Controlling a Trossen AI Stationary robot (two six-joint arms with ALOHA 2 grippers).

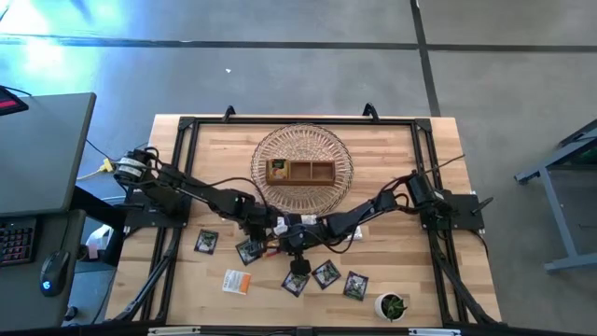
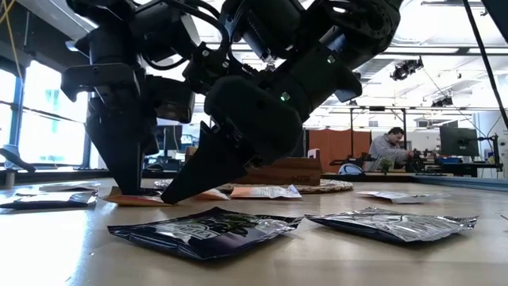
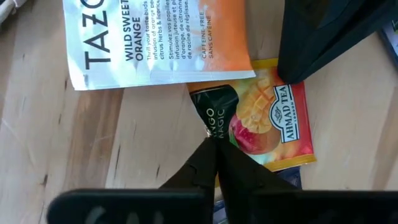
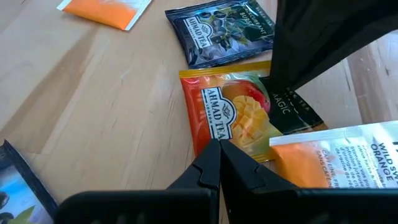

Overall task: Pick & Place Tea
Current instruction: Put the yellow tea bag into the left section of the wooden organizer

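Note:
A yellow-red tea sachet (image 3: 273, 118) lies flat on the wooden table (image 1: 187, 187), one end under a white-and-orange sachet (image 3: 155, 37). My left gripper (image 3: 214, 138) is shut at its edge near the black corner and points steeply down. From the opposite side my right gripper (image 4: 219, 148) comes slanting, shut, its tips on the sachet (image 4: 230, 118). In the high view the left gripper (image 1: 266, 224) and the right gripper (image 1: 285, 228) meet in front of the brown tray (image 1: 300, 171). Several black sachets (image 1: 326, 273) lie near the front edge. My left gripper pinches the yellow-red sachet's edge by the black corner (image 3: 211, 121) between its two fingertips, from above, pointing steeply down. The black part buckles up a little there; the rest lies on the table. My right gripper presses its shut fingertips on the sachet's opposite edge (image 4: 214, 134), slanting down from the table's right. The sachet lies flat under them.
A round wicker basket (image 1: 270, 145) holds the brown tray at the far middle. A white-and-orange sachet (image 1: 237, 281) and black ones (image 1: 206, 241) lie at the near left. A small potted plant (image 1: 392, 305) stands at the near right. A person sits in the room beyond (image 2: 389, 147).

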